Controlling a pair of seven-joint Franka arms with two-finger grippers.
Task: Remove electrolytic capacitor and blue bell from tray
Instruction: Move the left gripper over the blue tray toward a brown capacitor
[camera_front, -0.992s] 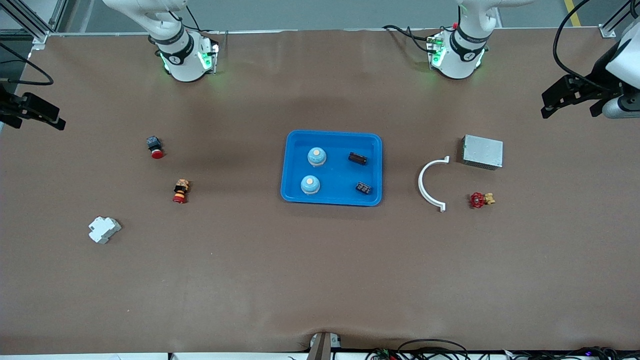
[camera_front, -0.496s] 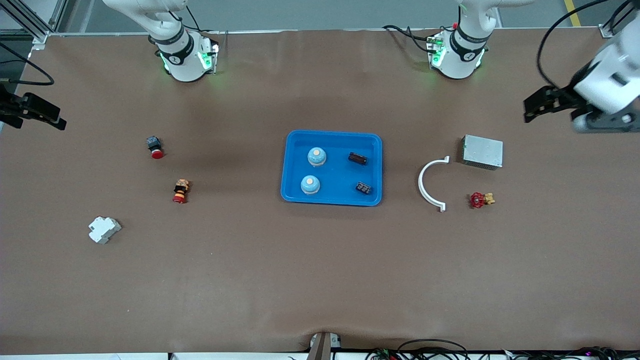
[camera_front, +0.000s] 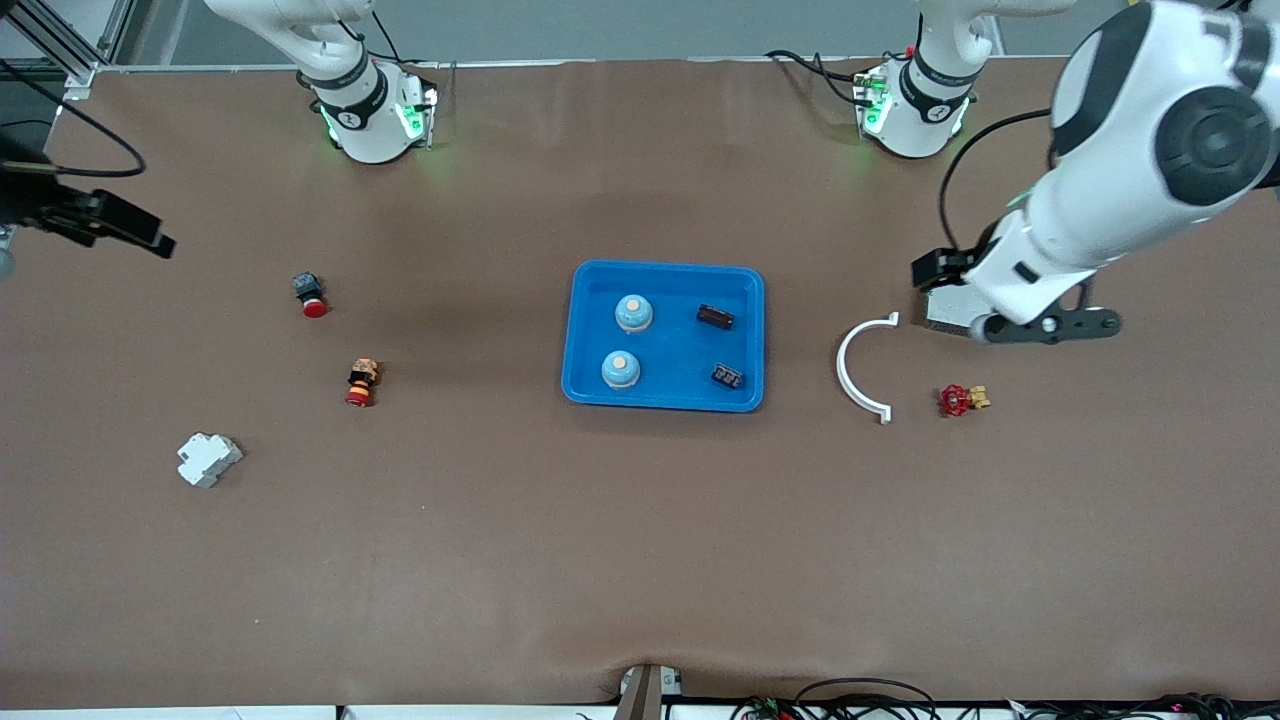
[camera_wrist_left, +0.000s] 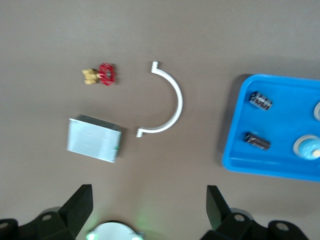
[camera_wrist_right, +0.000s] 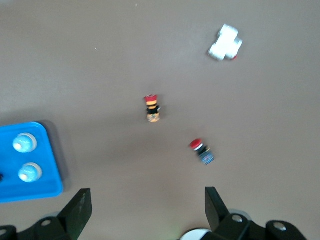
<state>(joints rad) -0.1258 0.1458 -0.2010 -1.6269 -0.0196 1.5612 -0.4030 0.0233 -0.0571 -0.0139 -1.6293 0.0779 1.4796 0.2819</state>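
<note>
Capacitors (camera_front: 715, 317) and bells (camera_front: 633, 313) in tray (camera_front: 590, 385), seemingly well apart from both open grippers (camera_wrist_left: 149, 207)

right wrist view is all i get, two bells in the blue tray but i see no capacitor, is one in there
Observer: Yes. A capacitor lies in the blue tray toward the left arm's end, and a second capacitor lies nearer the front camera.
Operator: where's the left gripper
Observer: The left gripper hangs open and empty over the table by the grey metal box.
Operator: and mine
Observer: The right gripper is open over the right arm's end of the table.
</note>
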